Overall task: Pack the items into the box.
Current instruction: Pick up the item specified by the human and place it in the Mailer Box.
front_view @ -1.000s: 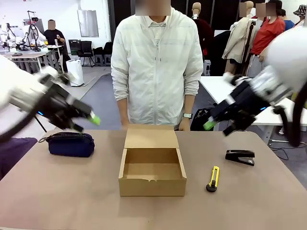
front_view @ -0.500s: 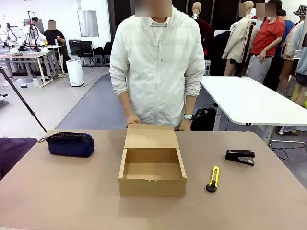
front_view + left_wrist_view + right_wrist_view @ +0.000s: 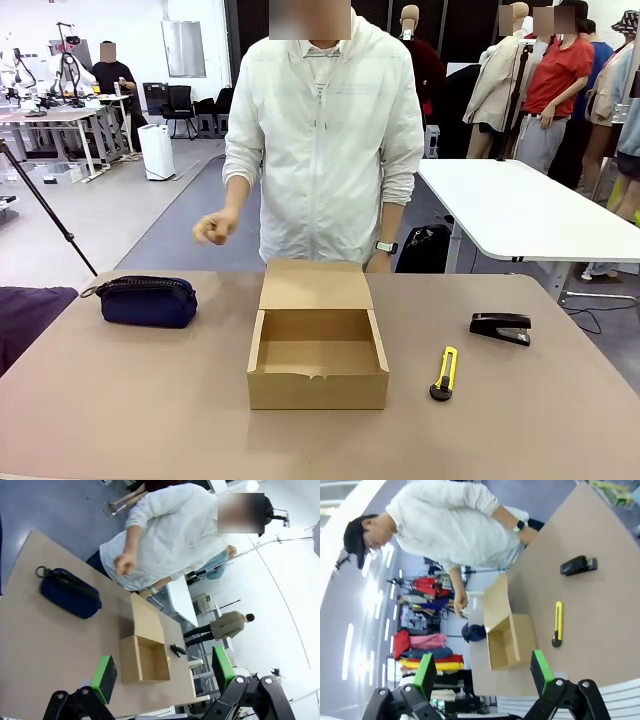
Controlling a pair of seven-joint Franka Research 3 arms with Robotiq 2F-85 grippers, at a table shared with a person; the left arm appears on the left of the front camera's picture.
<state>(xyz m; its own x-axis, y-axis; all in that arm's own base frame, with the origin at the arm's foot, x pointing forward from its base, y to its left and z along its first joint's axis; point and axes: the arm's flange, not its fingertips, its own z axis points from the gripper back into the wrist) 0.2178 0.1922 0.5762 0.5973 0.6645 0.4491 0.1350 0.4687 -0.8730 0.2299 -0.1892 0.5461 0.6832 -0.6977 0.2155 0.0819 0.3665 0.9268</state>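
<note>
Box (image 3: 318, 355) seen open at centre of worktop (image 3: 120, 400); pouch (image 3: 147, 301) left, stapler (image 3: 500, 327) right; left gripper (image 3: 164, 670) and right gripper (image 3: 483, 671) spread wide, nothing held.

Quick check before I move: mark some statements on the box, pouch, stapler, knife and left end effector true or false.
The box stands open and empty. True.
The navy pouch lies inside the box. False: it lies on the table, left of the box.
The stapler sits on the table right of the box. True.
The yellow knife lies between pouch and box. False: it lies right of the box.
The left end effector is shut on the pouch. False: its jaws stand open, holding nothing.
</note>
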